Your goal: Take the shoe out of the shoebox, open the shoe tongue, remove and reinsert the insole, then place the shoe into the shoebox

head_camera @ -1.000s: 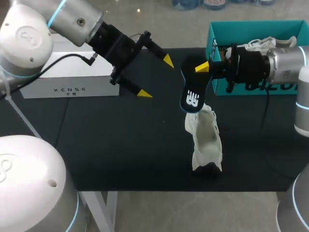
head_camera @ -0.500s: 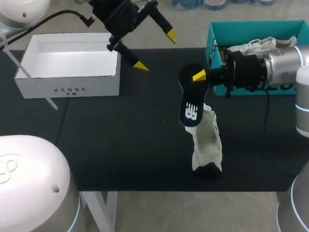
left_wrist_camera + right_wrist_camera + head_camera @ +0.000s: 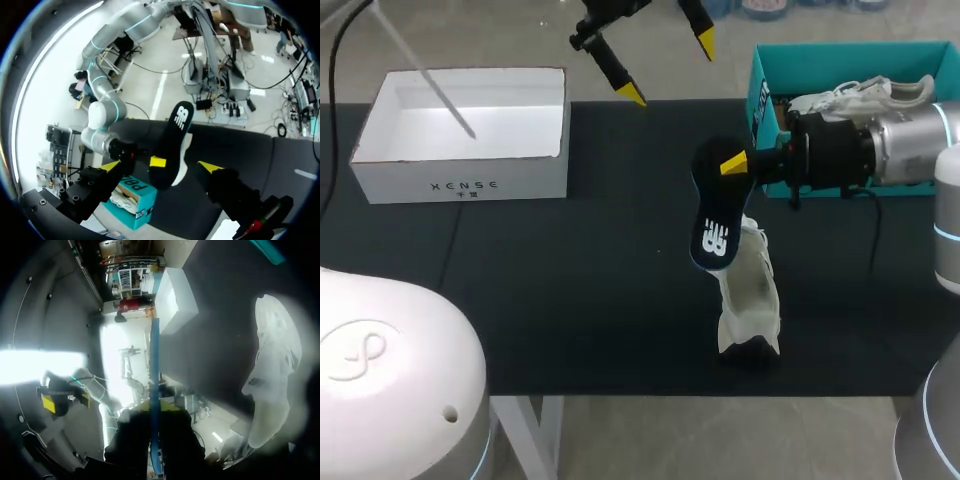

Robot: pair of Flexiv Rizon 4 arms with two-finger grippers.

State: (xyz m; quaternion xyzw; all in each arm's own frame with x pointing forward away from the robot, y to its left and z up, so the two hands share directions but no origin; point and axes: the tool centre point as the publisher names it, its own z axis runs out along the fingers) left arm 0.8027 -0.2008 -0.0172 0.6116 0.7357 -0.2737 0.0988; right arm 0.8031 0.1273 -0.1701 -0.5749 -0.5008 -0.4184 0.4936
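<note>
**Right fingers clamp the insole above the shoe; left fingers wide and empty**

Our right fingers (image 3: 733, 163) are closed tight on the upper end of the dark insole (image 3: 714, 220). One yellow tip shows on its near face and the other is hidden behind it. The insole hangs tilted, logo side to the head camera. Its lower end is in the air, well clear of the opening of the white shoe (image 3: 750, 300). In the right wrist view the insole (image 3: 154, 365) runs edge-on as a thin blue line out from between the right fingers (image 3: 167, 407), with the shoe (image 3: 272, 370) off to one side.

Our left fingers (image 3: 631, 93) are spread wide with nothing in them, raised over the far edge of the counter (image 3: 570, 290). From the left wrist, the left fingers (image 3: 111, 165) frame the insole (image 3: 172, 145) ahead of them, well apart from it.

The shoe rests on the black counter near its front edge. The teal shoebox (image 3: 820, 65) stands at the far right with a second white shoe (image 3: 855, 95) inside. An open white box (image 3: 460, 170) sits at the far left.
</note>
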